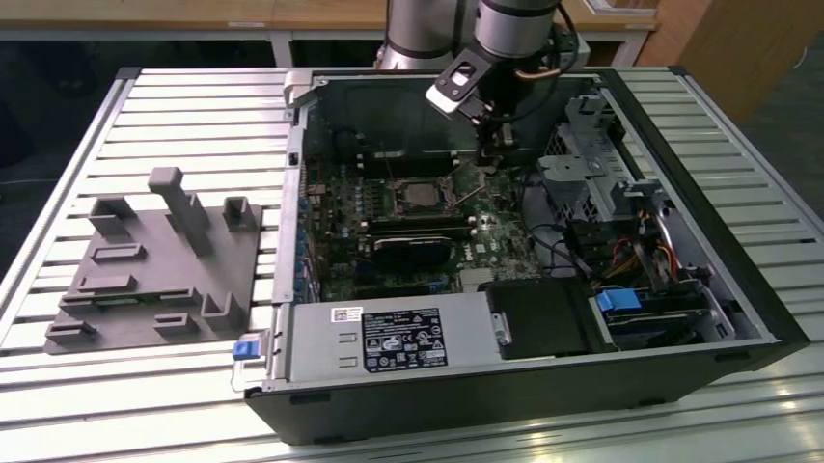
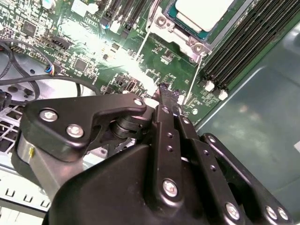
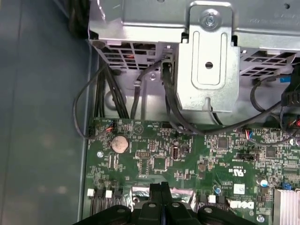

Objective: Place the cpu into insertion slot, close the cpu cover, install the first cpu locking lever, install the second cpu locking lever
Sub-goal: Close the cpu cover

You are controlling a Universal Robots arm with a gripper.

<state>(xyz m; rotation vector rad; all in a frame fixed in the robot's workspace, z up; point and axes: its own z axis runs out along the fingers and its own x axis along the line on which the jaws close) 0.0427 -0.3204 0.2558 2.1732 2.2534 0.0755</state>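
Note:
The cpu (image 1: 415,196) (image 2: 204,10) lies flat with its silvery face up, on the green board inside the open computer case. The cpu cover (image 2: 180,37), a thin metal frame, lies closed around it, and the insertion slot is hidden beneath them. Two thin wire levers stick out unlatched past the cover's edge, toward my gripper's side. My gripper (image 1: 488,162) (image 2: 164,91) (image 3: 160,188) hovers low over the board, to the exterior view's right of the cpu. Its black fingertips are pressed together with nothing between them, close to the nearer lever's end.
Black memory slots (image 2: 243,42) run along two opposite sides of the cover. A metal drive cage (image 1: 592,174) (image 3: 208,61) with black cables (image 3: 187,124) stands close beyond the gripper. The power supply (image 1: 386,340) fills the case's near end. A grey fixture block (image 1: 154,265) sits on the slatted table.

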